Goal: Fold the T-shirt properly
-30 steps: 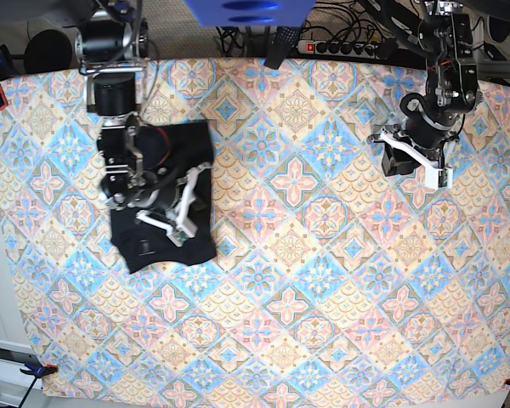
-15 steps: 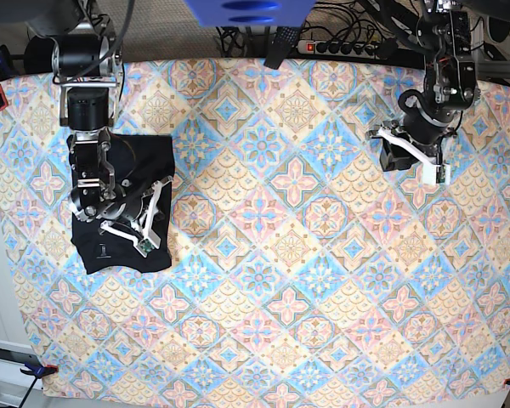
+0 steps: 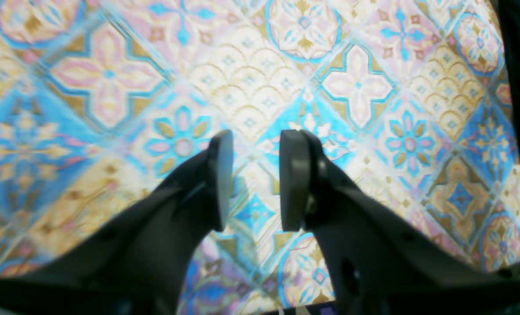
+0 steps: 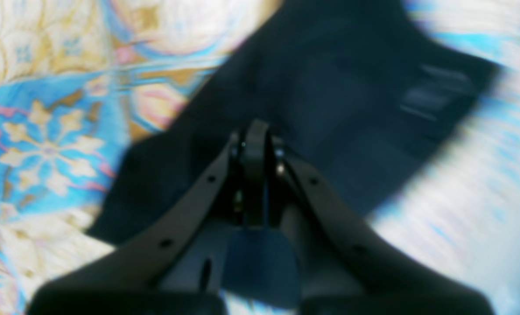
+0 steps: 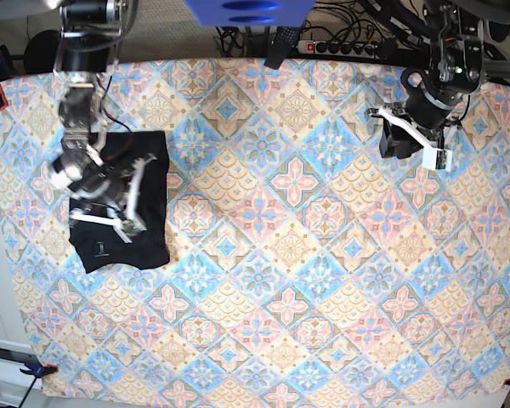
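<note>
I am watching the T-shirt (image 5: pixel 123 204), a compact black bundle lying near the left edge of the patterned tablecloth (image 5: pixel 306 280), with my right gripper (image 4: pixel 254 175) pressed together right above it; whether any cloth is pinched there, I cannot tell. My left gripper (image 3: pixel 255 179) is hovering with its jaws apart and empty, well away toward the tablecloth's far right corner. I am worrying that a careless drag could undo the layers, and no containers are showing anywhere.

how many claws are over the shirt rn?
1. The right claw sits over the folded black T-shirt at the cloth's left side; the left claw hangs over bare patterned tablecloth, top right.
</note>
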`<state>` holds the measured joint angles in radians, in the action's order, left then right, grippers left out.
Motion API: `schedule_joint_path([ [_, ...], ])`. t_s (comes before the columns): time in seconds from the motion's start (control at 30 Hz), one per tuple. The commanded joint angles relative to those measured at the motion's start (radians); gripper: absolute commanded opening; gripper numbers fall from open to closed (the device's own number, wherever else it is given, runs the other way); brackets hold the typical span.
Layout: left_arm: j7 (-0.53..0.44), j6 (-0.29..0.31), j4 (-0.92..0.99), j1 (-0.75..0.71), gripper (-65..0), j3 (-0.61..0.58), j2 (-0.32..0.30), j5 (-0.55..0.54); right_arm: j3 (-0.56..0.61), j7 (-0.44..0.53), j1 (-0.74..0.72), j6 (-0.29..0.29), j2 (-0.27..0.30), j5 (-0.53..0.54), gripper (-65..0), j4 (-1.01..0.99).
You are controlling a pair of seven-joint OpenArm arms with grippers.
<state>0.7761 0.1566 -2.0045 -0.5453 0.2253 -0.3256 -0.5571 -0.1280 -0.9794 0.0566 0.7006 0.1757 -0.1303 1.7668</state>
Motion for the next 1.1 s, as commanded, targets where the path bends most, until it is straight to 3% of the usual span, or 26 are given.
schedule_joint_path([
  [0.0,0.001,0.005,-0.032,-0.025,-48.3,0.013,-0.014,-0.01,-0.046,-0.011,0.041,-0.002,0.015,-0.002,-65.0,0.064],
  [0.13,0.006,0.007,-0.057,-0.108,-48.3,0.05,-0.027,-0.033,-0.247,-0.013,0.193,-0.002,0.015,0.117,-65.0,0.183],
  [0.27,0.001,0.008,-0.066,-0.204,-48.4,0.107,-0.057,-0.106,-0.487,-0.009,0.335,-0.002,0.017,0.324,-65.0,0.186],
  [0.33,0.001,0.008,-0.089,-0.259,-50.7,0.139,-0.077,-0.151,-0.583,-0.009,0.392,-0.002,0.017,0.443,-65.0,0.186],
  [0.43,0.0,0.008,-0.092,-0.335,-54.0,0.158,-0.1,-0.209,-0.68,-0.009,0.498,-0.002,0.017,0.528,-65.0,0.186],
  [0.67,-0.004,0.008,-0.089,-0.494,-59.3,0.158,-0.109,-0.226,-0.741,-0.006,0.708,-0.002,0.011,0.481,-65.0,0.167],
  [0.87,-0.004,0.008,-0.054,-0.572,-62.6,0.148,-0.105,-0.215,-0.735,-0.005,0.811,-0.002,-0.072,0.449,-65.0,0.081],
  [1.07,-0.005,0.018,0.058,-0.569,-62.8,0.141,-0.062,-0.022,-0.649,0.015,0.837,-0.002,-0.077,0.404,-65.0,-0.133],
])
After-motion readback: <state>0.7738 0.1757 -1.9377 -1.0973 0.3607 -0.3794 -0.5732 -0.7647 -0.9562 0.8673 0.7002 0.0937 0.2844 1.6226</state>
